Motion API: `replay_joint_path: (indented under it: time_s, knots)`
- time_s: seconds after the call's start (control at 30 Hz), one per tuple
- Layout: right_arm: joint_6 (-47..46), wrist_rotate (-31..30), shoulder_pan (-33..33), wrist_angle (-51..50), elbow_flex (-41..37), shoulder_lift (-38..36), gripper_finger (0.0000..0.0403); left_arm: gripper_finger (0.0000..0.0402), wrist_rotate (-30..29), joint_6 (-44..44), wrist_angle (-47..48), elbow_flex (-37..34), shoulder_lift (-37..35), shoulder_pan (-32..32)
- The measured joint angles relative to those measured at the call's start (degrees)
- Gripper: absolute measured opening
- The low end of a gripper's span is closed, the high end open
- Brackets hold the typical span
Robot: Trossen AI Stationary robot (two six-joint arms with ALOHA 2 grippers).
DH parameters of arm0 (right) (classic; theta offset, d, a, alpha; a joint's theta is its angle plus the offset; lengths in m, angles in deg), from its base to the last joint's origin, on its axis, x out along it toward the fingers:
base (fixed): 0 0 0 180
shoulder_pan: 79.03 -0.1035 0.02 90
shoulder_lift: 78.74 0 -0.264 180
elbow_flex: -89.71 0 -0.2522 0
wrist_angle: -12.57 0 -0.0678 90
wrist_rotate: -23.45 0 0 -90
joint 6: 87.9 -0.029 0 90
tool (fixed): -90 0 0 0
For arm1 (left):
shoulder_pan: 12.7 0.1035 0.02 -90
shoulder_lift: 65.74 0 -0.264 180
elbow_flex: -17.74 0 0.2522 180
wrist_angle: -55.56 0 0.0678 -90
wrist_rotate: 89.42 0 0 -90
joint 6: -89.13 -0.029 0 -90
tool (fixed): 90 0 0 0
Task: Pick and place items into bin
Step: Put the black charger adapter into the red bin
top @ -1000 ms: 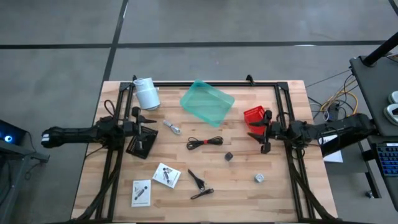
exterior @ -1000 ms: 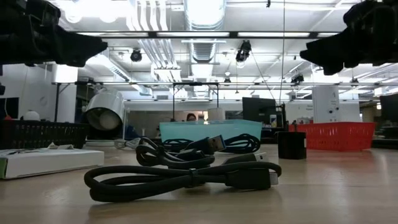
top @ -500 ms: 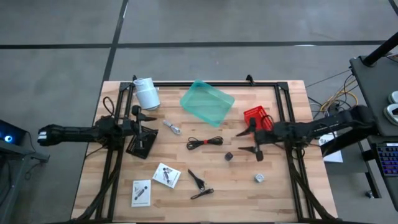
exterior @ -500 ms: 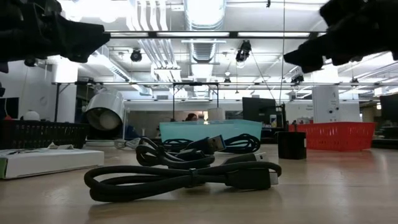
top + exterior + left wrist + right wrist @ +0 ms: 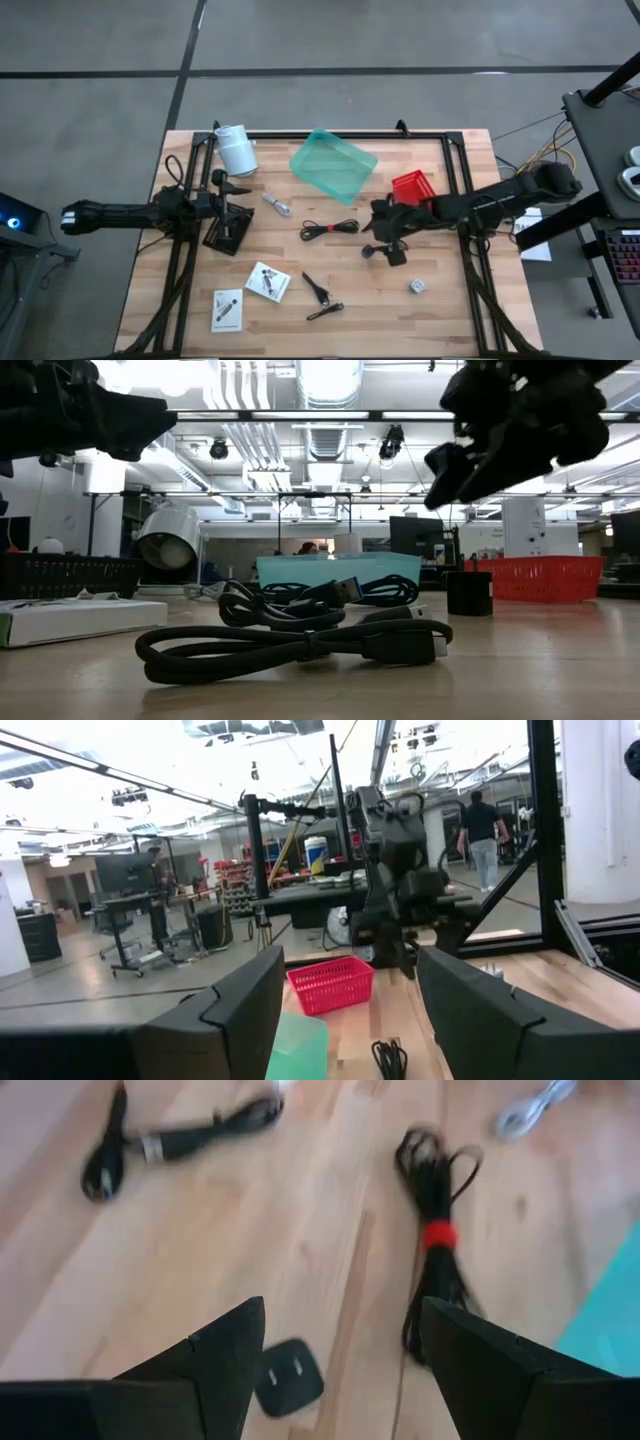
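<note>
from above, the right gripper [image 5: 378,228] is stretched out over the middle of the table, with its fingers spread apart and nothing between them. it is above a small dark cube [image 5: 369,251] and beside the coiled black cable [image 5: 330,229]. the right wrist view gives a closer look: the cube is a small black plug adapter [image 5: 289,1377] with two prongs, lying flat between the two open fingers, and the cable [image 5: 434,1270] has a red band around its middle. the same view shows a second black cable [image 5: 165,1142] and a teal corner of the bin [image 5: 610,1330].

the bin [image 5: 333,164] stands near the far edge of the table, well apart from the cube, with the red basket [image 5: 411,186] to its right. the high view shows no item inside it. the other items lie on the wood: a silvery plug [image 5: 277,205], two white packets [image 5: 267,281] and [image 5: 227,309], a black cable [image 5: 317,289], a small silver piece [image 5: 417,286].

the left gripper [image 5: 238,189] waits at the left side, next to the black basket [image 5: 228,233]; its fingers are open and empty, which the left wrist view shows clearly. the low view shows the right gripper [image 5: 470,460] hanging in the air above the table, not touching anything, which from above is hard to judge.
</note>
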Motion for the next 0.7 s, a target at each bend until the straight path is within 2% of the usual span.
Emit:
replay_joint_path:
  time_s: [0.1, 0.33, 0.7]
  knots:
    - [0.32, 1.19, 0.0, -4.4, 2.77, 3.65, 0.0254, 0.0215, 0.0, 0.0, 0.01, 0.0, 0.06, 0.0]
    - [2.6, 8.77, -0.02, -7.84, 6.93, 9.29, 0.0254, 0.0215, -0.11, 0.0, 0.01, -0.02, 0.08, 0.02]
    - [8.83, 8.48, 0.0, -8.67, 7.43, 14.68, 0.0254, 0.0215, -0.28, -0.03, 0.04, -0.04, 0.2, 0.0]
